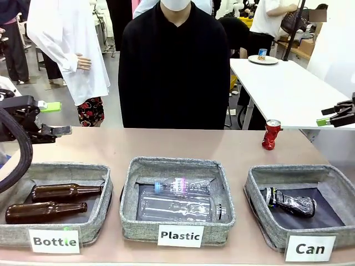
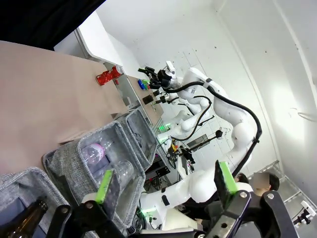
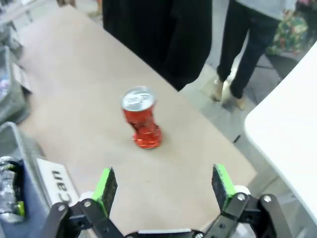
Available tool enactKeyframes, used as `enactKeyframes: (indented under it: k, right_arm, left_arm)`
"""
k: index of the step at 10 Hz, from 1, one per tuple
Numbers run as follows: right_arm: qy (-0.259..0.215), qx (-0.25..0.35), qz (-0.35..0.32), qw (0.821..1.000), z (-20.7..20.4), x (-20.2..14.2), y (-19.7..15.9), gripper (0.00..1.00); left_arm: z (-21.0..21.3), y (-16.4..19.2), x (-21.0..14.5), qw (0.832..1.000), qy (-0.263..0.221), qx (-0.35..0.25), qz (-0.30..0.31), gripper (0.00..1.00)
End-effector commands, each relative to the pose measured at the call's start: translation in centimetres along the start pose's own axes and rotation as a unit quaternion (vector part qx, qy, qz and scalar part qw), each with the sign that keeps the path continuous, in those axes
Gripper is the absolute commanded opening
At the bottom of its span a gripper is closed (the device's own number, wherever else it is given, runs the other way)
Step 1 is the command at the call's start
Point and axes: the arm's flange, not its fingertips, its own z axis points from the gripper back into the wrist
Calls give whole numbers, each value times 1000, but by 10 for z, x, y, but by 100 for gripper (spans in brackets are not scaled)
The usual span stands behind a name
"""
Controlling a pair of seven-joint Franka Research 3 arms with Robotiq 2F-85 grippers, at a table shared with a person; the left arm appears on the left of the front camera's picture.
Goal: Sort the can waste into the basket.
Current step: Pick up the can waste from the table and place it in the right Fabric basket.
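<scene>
Red crushed can point(image 1: 271, 134) upright on tan table point(image 1: 166, 145), far right, beyond "Can" basket point(image 1: 260, 183), apart from it. Black-and-silver crushed can point(image 1: 288, 202) lying on dark floor of that basket. My right gripper point(image 3: 165, 187) hovering near side of red can, jaws wide apart, nothing between pads. My left gripper point(image 2: 166, 184) at far left above table edge, jaws apart, empty. Person in black point(image 1: 175, 66) standing at far side.
</scene>
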Motion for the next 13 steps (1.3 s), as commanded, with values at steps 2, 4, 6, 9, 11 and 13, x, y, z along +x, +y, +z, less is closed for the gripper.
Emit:
enactKeyframes:
  k: [2,4,6,9,11,13]
  right_arm:
    - [-40,35,83,995,-34,-20,-27,100]
    - [-27,68,109,991,-59,-38,-34,100]
    - [-33,81,110,990,-93,-46,-33,100]
    - [-59,89,102,989,-128,-51,-34,100]
    - [-56,93,94,990,-146,-53,-35,100]
    - [-64,99,91,989,-160,-52,-33,100]
  left_arm:
    - [0,-2,2,1000,-3,-1,5,100]
    - [0,-2,2,1000,-3,-1,5,100]
    - [0,-2,2,1000,-3,-1,5,100]
    - [0,-2,2,1000,-3,-1,5,100]
    - [0,-2,2,1000,-3,-1,5,100]
    - [0,-2,2,1000,-3,-1,5,100]
